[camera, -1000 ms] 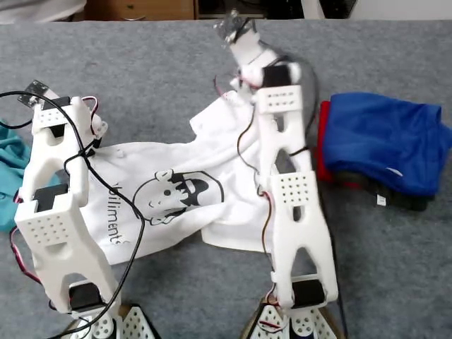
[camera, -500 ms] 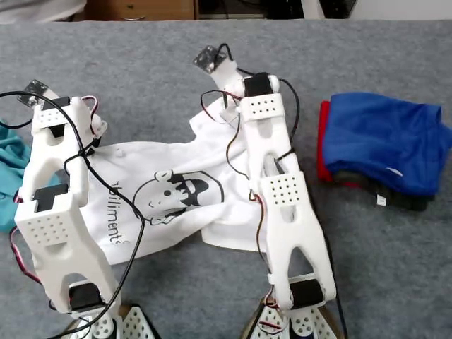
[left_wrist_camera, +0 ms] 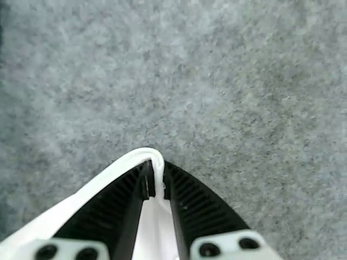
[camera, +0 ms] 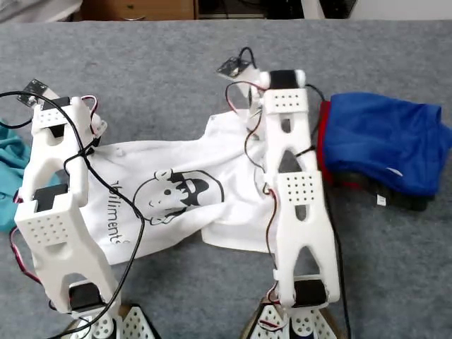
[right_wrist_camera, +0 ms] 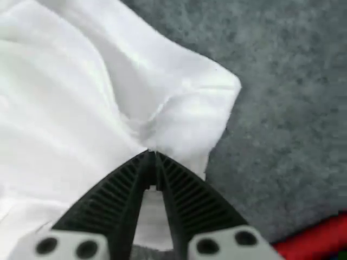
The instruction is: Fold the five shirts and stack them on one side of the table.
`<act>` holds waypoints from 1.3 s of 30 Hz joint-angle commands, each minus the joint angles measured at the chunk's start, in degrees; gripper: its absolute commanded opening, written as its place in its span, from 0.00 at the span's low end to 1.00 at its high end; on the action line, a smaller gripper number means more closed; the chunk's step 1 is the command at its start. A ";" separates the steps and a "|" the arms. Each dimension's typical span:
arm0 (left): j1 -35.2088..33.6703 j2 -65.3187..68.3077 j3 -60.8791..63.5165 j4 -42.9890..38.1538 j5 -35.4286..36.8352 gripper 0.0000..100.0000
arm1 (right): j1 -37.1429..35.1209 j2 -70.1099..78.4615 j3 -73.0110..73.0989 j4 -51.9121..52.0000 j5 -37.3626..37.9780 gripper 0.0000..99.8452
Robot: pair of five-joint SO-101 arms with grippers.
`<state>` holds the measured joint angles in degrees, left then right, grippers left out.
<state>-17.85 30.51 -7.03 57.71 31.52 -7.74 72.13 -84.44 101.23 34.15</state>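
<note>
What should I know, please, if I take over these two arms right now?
Left tool: shut on an edge of the white shirt.
Right tool: shut on a bunched fold of the same shirt.
Things: the white shirt lies spread, unfolded, in the middle of the table; teal shirt at its left edge; pile on the right, blue on top, red and dark layers under it.
Done: that pile.
To do: fold white, then teal, and stack both on the pile.

table [camera: 141,56]: grey felt-like cover, rough, matt. white shirt [camera: 176,191]: soft matt cloth, creased. blue shirt [camera: 381,138]: cloth, faint sheen. left arm [camera: 49,226], right arm [camera: 300,205]: white matt plastic. left gripper [left_wrist_camera: 155,165], right gripper [right_wrist_camera: 152,156]: black ribbed plastic.
</note>
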 commanded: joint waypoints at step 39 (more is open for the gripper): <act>-1.49 -1.89 0.35 -0.88 -0.53 0.02 | -0.75 -4.70 15.34 -26.81 -15.74 0.15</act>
<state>-18.02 30.51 -6.68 57.63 31.52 -9.05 67.30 -64.66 75.30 17.19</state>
